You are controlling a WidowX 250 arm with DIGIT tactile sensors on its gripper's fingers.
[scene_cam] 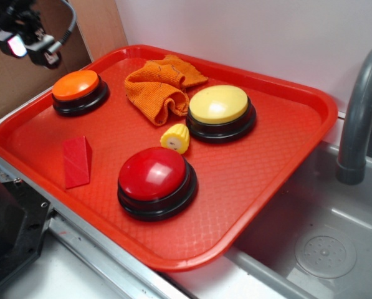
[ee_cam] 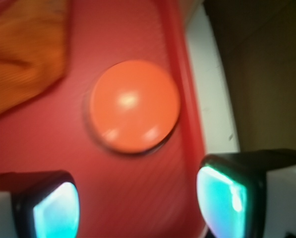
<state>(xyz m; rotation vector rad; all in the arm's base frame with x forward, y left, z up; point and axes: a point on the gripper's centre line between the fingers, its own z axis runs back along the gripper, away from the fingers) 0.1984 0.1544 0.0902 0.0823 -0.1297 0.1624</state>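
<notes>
Exterior: one red plastic tray [scene_cam: 267, 168] carries three buttons on black bases, namely one orange dome button [scene_cam: 77, 85], one yellow dome button [scene_cam: 219, 104] and one red dome button [scene_cam: 153, 174], plus one crumpled orange cloth [scene_cam: 161, 87], one yellow toy corn piece [scene_cam: 176, 137] and one red wedge block [scene_cam: 76, 161]. The black pincer [scene_cam: 20, 40] hangs above the tray's corner. Wrist: its fingers [ee_cam: 56, 208] stand wide apart, empty, above the orange dome button by the rim.

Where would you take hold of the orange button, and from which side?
Grip the orange button by its black base, coming straight down from above with the open hand spanning its width. The dome is smooth and rounded, so a grip would likely slip there; the base wall is steeper. Close along a line that stays clear of the tray rim and the orange cloth.
</notes>
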